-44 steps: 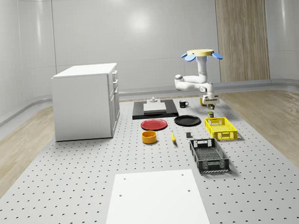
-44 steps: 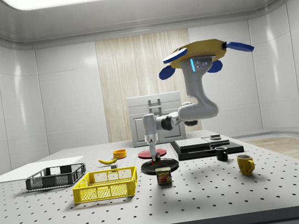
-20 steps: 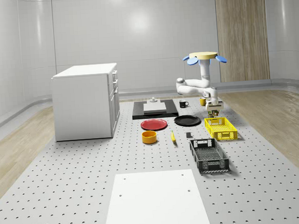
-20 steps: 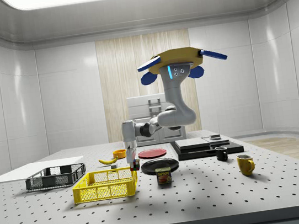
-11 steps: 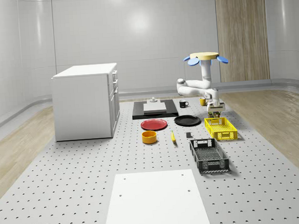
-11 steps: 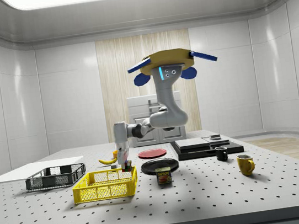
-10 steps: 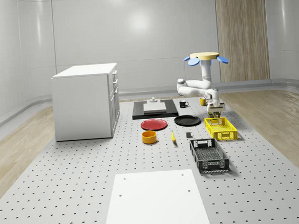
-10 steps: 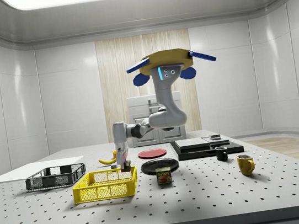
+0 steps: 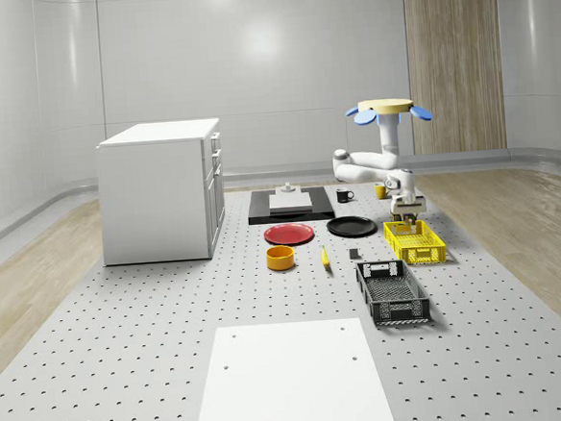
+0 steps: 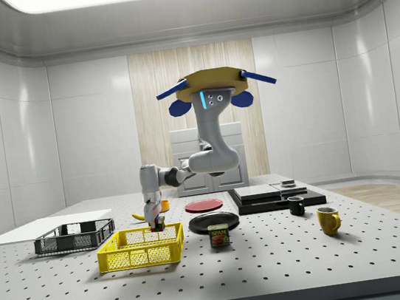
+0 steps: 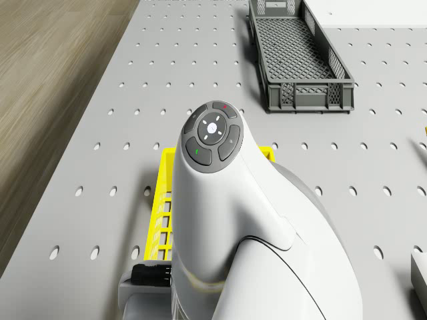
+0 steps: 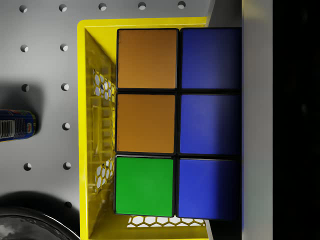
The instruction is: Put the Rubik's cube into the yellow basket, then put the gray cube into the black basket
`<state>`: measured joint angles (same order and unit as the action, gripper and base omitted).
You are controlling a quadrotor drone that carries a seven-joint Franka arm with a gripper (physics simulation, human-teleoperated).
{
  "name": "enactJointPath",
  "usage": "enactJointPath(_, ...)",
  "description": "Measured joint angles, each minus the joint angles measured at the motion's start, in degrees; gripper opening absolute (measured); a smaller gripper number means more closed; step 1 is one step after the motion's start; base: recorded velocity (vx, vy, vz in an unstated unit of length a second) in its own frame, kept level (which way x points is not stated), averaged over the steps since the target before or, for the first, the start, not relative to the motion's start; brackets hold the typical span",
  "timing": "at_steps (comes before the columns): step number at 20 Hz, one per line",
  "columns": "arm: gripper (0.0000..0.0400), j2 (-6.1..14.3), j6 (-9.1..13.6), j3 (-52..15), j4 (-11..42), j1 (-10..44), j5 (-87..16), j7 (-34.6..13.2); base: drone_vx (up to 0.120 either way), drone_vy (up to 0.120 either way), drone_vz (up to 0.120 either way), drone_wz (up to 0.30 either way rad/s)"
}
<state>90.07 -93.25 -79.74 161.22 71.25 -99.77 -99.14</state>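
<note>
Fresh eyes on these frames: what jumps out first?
The drone with blue rotors, hovering above the table with its arm bent down so the gripper hangs over the yellow basket. In the wrist view the Rubik's cube looms large, orange, green and blue tiles, held over that basket. The black basket lies nearer the whole-scene camera.

I am seeing the multicoloured Rubik's cube sitting close before the lens, showing two orange squares, one green square and a column of three blue squares. Behind it the yellow perforated plastic basket is lying on the gray perforated table, its rim framing the cube. A blue-labelled tin is resting beside the basket, apart from it. A black round plate is showing at the corner.
</note>
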Motion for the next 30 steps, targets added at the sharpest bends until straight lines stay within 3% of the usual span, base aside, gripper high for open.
enactJointPath(15,0.0287,0.2,-2.9,7.1,-1.6,1.2,-6.5,-0.1,0.0,0.0,0.0,0.0)
enactJointPath(29,0.0287,-1.0,-6.0,15.7,-4.9,3.3,-14.6,-0.2,0.0,0.0,0.0,0.0)
enactJointPath(30,0.0304,-1.1,-6.1,16.1,-5.1,3.3,-15.0,-0.1,0.0,0.0,0.0,0.0)
